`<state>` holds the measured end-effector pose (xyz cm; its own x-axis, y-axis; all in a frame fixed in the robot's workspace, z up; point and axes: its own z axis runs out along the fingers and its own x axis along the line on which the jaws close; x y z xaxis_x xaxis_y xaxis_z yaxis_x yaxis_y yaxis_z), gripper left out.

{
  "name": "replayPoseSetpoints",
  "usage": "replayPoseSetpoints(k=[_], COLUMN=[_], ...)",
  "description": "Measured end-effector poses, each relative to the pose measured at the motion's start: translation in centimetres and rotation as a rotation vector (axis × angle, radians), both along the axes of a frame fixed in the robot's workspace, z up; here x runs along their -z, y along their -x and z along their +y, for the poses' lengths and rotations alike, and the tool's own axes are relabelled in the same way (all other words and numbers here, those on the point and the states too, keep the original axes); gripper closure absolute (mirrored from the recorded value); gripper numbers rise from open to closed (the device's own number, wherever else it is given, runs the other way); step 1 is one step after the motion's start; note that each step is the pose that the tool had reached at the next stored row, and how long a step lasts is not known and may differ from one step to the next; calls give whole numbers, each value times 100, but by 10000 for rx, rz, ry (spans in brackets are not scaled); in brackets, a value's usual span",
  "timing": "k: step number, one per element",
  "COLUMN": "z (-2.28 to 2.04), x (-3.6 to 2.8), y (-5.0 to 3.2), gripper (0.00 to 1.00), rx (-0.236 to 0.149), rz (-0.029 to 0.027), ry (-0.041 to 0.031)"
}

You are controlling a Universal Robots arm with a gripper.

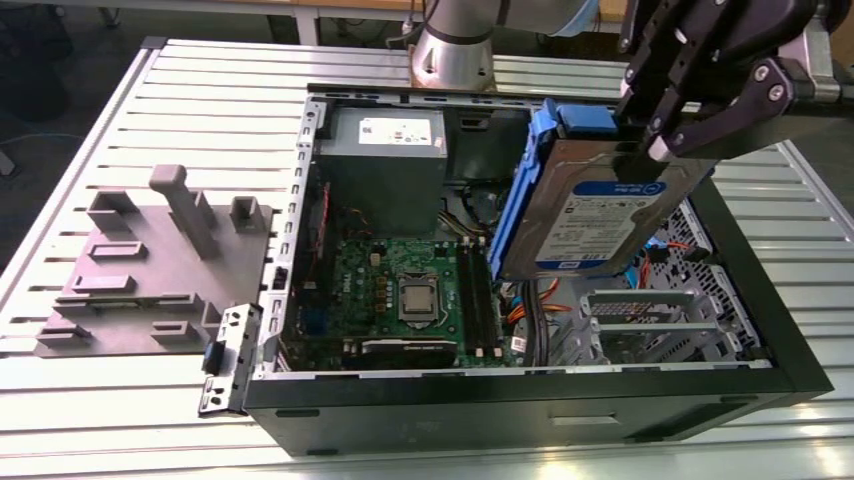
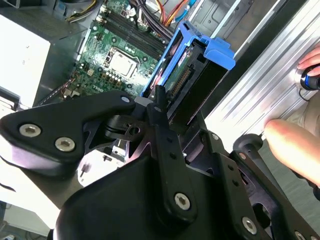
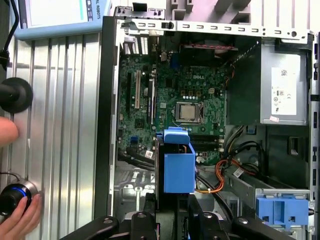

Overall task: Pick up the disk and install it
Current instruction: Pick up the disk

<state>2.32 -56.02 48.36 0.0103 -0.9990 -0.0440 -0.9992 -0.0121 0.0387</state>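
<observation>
**End effector (image 1: 663, 150) holds silver-grey disk (image 1: 601, 215) over open black case (image 1: 534, 395)**

Black and jointed, the end effector is clamped on the upper end of the disk, a flat metal slab with a white-and-blue label and blue plastic rails. The disk hangs tilted, unseated, above the exterior view's right side of the metal case lying open on the slatted aluminium desk (image 1: 200, 60). Mid-carry, I judge; seating calls for rails square to the perforated grey bay (image 1: 638, 300).
</observation>
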Motion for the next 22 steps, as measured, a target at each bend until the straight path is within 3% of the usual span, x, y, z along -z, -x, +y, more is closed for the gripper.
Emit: replayPoseSetpoints(k=[22], z=[0], x=[11], y=[-285], gripper=[65], rx=[0], rz=[23], ry=[1])
